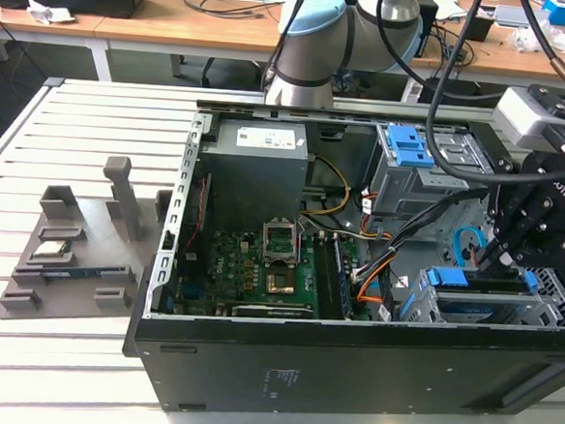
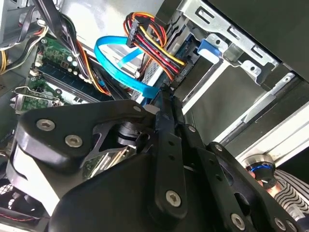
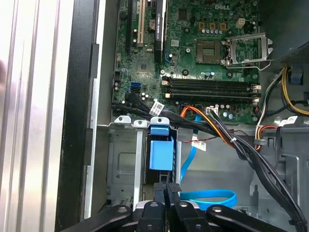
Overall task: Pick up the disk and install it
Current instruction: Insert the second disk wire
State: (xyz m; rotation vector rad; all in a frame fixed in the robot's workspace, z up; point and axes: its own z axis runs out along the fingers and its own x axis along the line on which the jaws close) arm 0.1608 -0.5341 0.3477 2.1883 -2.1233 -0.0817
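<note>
Install stage, by the look of it: the disk (image 1: 465,301) sits in the drive cage (image 1: 548,294) at the case's corner, on the exterior view's right, its blue carrier (image 3: 161,153) just ahead of the gripper (image 3: 167,189). The 2 fingers (image 2: 164,104) are pressed together (whether they pinch anything cannot be told). Final seating would likely call for a straight push along the rails. A looped blue data cable (image 3: 207,197) and a power-cable bundle (image 3: 217,128) crowd the bay.

gripper (image 3: 166,191) black linkage over drive cage (image 3: 126,162) | blue carrier tab (image 3: 161,151) in cage | blue cable (image 3: 207,197) looped beside it | green motherboard (image 3: 193,53) beyond
</note>
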